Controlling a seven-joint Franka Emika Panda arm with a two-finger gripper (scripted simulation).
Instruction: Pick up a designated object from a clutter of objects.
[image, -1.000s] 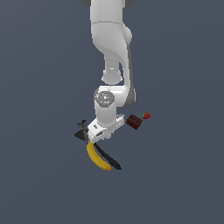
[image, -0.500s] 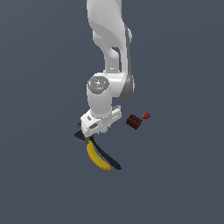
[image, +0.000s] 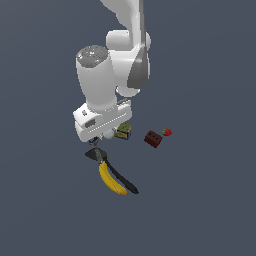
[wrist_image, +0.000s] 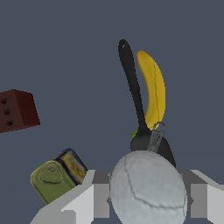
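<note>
The pale grey-white ball fills the gap between my gripper's two fingers, and the gripper is shut on it. In the exterior view the ball peeks out just under the white hand, with the gripper raised over the clutter. The rest of the clutter lies below: a yellow banana, a black-handled tool, an olive-yellow can, a dark red-brown block and a red strawberry.
In the wrist view the banana and the tool lie side by side beyond the ball. The can is close beside one finger, and the block lies further off. All rest on a plain dark grey floor.
The arm has risen and swung toward the exterior view's left. The hand now sits higher over the clutter, with the ball between its fingers.
</note>
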